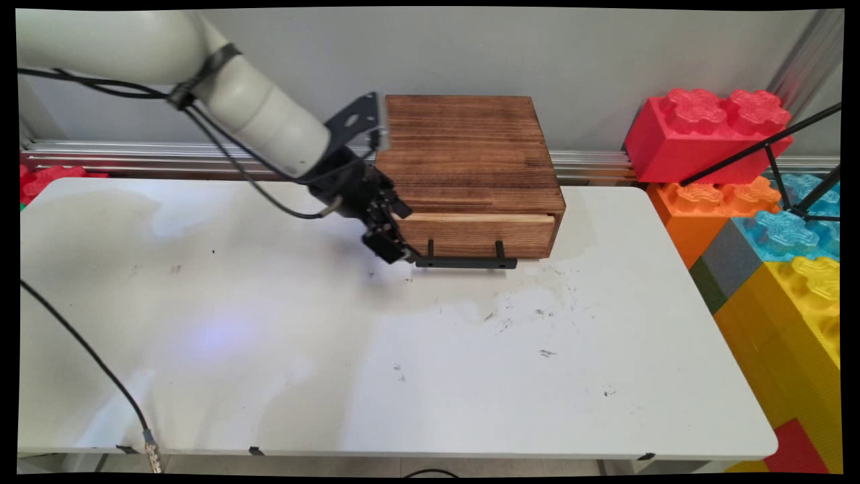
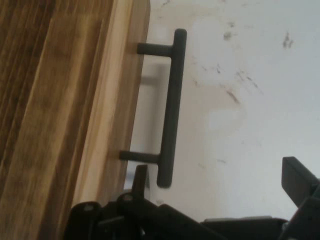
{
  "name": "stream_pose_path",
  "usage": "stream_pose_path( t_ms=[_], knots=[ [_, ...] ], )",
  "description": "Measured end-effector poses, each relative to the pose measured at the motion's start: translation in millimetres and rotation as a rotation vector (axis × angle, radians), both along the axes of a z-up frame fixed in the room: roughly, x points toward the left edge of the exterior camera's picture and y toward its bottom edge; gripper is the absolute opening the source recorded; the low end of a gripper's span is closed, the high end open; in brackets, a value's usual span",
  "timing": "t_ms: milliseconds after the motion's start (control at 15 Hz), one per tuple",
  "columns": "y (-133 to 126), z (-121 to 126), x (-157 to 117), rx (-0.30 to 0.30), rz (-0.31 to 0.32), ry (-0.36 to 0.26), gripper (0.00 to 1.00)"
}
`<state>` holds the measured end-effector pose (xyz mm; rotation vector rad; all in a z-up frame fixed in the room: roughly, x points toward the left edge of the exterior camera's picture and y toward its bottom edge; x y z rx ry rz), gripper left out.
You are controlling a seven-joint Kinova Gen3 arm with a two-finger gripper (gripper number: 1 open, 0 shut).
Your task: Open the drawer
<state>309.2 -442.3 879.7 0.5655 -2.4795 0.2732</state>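
A dark wooden box (image 1: 467, 151) stands at the back of the white table (image 1: 403, 349), against the wall. Its drawer front (image 1: 480, 234) faces the near side and carries a black bar handle (image 1: 465, 262). My gripper (image 1: 395, 250) hangs low at the handle's left end, just in front of the drawer's left corner. In the hand view the handle (image 2: 171, 105) runs upward from my gripper (image 2: 220, 182), which is open. One finger (image 2: 141, 176) stands by the drawer front, close beside the handle's near end, and the other finger (image 2: 299, 177) is far off over bare table. Nothing is held.
Large toy bricks are stacked off the table's right edge: red (image 1: 705, 131), orange (image 1: 699, 205), blue (image 1: 793, 225) and yellow (image 1: 793, 316). Black tripod legs (image 1: 772, 151) cross them. A black cable (image 1: 87, 349) trails over the table's left front. A metal rail (image 1: 134, 154) runs along the wall.
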Motion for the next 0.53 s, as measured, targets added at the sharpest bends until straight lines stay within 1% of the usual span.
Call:
stream_pose_path(
  t_ms=[200, 533],
  knots=[
    [-10, -2, -24, 0.004, 0.012, -0.030, 1.00],
    [-20, -9, -61, 0.031, 0.015, -0.087, 1.00]
  ],
)
